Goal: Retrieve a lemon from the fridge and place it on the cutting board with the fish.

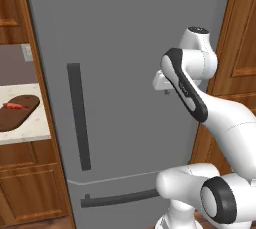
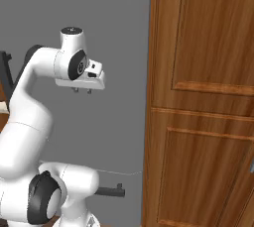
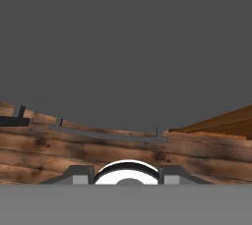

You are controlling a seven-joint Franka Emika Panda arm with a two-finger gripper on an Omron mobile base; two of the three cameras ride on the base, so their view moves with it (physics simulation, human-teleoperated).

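The grey fridge (image 1: 125, 43) stands shut in front of me, so the lemon is hidden. A long dark vertical handle (image 1: 80, 115) runs down its door, and a horizontal bar handle (image 1: 117, 198) sits below the drawer seam. On the counter to the left lies the dark brown cutting board (image 1: 17, 111), with the small red-orange fish (image 1: 15, 106) on it. My gripper (image 1: 166, 92) hangs close to the fridge door at mid height, pointing down, right of the vertical handle. It is open and holds nothing; its tips (image 2: 82, 91) are short and set apart.
A tall wooden cabinet (image 2: 198, 97) flanks the fridge on the right. The pale stone counter (image 1: 30, 130) with wooden drawers (image 1: 30, 183) below it lies to the left. Wooden floor (image 3: 98, 153) shows beneath the hand.
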